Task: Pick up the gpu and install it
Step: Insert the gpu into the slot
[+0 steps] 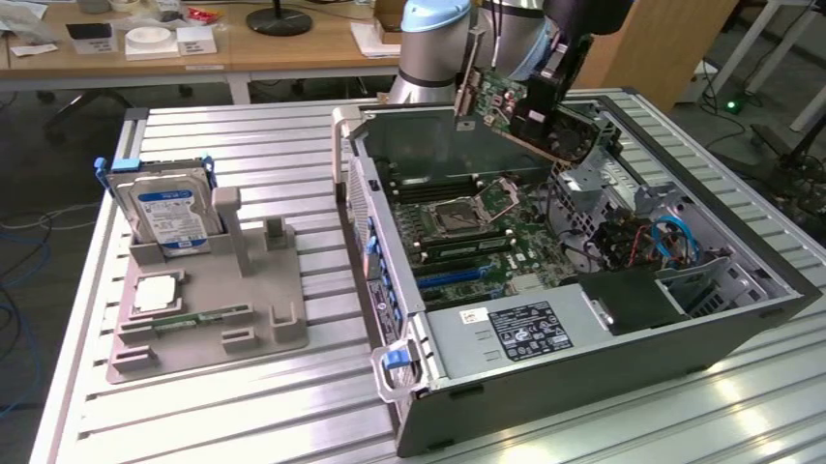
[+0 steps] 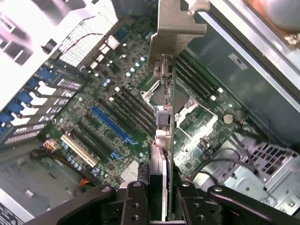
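Claw (image 1: 540,101) pinched on the gpu (image 1: 497,97), a finger on each flat face, card held edge-on and tilted. In the exterior view the card hangs at 12 o'clock from the middle of the open computer case (image 1: 775,290), over its far end, with the silvery bracket (image 1: 462,82) at the card's 9 o'clock end. In the wrist view my fingers (image 2: 136,201) clamp the near end of the gpu (image 2: 165,122); my claw (image 2: 161,202) points it long edge first toward the motherboard (image 2: 197,117). The card is seated in no slot; the blue slot (image 2: 112,124) lies bare beside its line. In the exterior view the CPU socket (image 1: 481,205) sits near the case's centre and the power supply (image 1: 516,333) at its 6 o'clock end. At 9 o'clock from the case, well apart, a grey tray (image 1: 258,319) on the slatted table (image 1: 258,416); a hard drive (image 1: 168,213) stands upright at the tray's 11 o'clock corner.
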Robot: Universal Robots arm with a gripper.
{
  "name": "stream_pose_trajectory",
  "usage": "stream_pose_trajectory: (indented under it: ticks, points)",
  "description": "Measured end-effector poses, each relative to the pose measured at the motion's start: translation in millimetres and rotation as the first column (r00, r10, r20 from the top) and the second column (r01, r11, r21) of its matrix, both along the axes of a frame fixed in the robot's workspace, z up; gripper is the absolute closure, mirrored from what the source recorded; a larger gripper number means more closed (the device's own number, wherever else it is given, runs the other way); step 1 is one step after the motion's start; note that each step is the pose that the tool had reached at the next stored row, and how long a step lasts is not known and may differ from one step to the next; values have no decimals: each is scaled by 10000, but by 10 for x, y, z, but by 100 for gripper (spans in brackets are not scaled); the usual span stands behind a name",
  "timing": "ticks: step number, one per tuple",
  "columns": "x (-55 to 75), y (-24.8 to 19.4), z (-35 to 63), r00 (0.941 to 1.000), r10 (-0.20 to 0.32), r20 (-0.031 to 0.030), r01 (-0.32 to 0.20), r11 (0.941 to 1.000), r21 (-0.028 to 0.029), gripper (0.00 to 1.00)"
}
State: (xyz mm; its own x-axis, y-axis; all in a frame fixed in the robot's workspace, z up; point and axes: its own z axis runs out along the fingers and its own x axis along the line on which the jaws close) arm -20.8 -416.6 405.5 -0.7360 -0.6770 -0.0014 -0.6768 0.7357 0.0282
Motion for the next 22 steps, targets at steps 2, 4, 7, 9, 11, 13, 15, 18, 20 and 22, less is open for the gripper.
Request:
stream_pose_trajectory:
  ticks: [2,4,7,9,11,13,15,18,20,22]
  points:
    - [0,0,0,9994,336,0,-336,9994,0,73]
    - [0,0,0,9978,670,0,-670,9978,0,73]
    - [0,0,0,9932,1162,0,-1162,9932,0,73]
    - [0,0,0,9890,1482,0,-1482,9890,0,73]
    - [0,0,0,9838,1793,0,-1793,9838,0,73]
    - [0,0,0,9774,2113,0,-2113,9774,0,73]
    - [0,0,0,9702,2422,0,-2422,9702,-1,73]
    - [0,0,0,9575,2883,0,-2883,9575,-1,73]
    - [0,0,0,9481,3180,0,-3180,9481,-1,73]
    - [0,0,0,9372,3488,-1,-3488,9372,-1,73]
